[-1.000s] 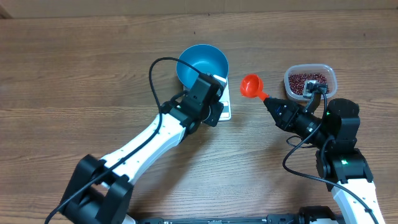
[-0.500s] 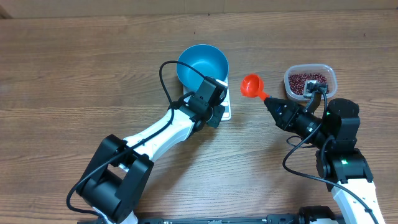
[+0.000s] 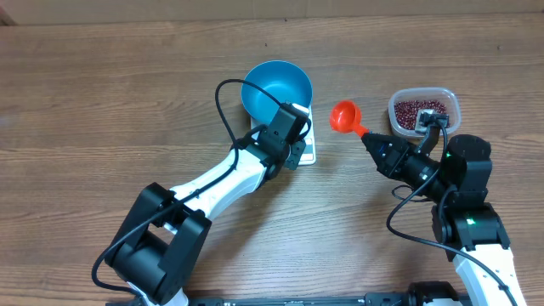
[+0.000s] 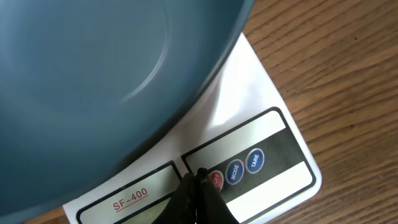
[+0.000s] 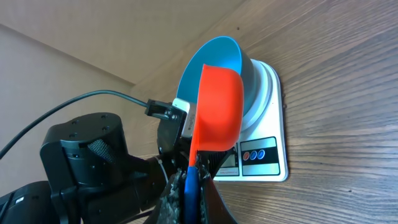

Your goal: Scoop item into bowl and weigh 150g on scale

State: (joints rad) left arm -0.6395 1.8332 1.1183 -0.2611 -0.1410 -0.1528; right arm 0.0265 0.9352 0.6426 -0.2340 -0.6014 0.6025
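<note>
the tiny dark red-brown beans [image 3: 413, 110] lie loose in the clear plastic tub [image 3: 456, 103] at right, light and free-rolling, so probably best lifted in the orange plastic scoop [image 3: 344, 116], whose handle the right gripper [image 3: 371, 138] holds clamped. the round deep blue bowl [image 3: 276, 85] sits on the flat white kitchen scale [image 4: 267, 106], where the left gripper [image 4: 198, 185], fingers together and empty, points at the buttons [image 4: 235, 170]. the wooden table [image 3: 357, 81] between tub and bowl leaves room; the left arm crowds the scale's front.

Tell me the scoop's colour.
The scoop is orange-red; the right wrist view shows it best.
</note>
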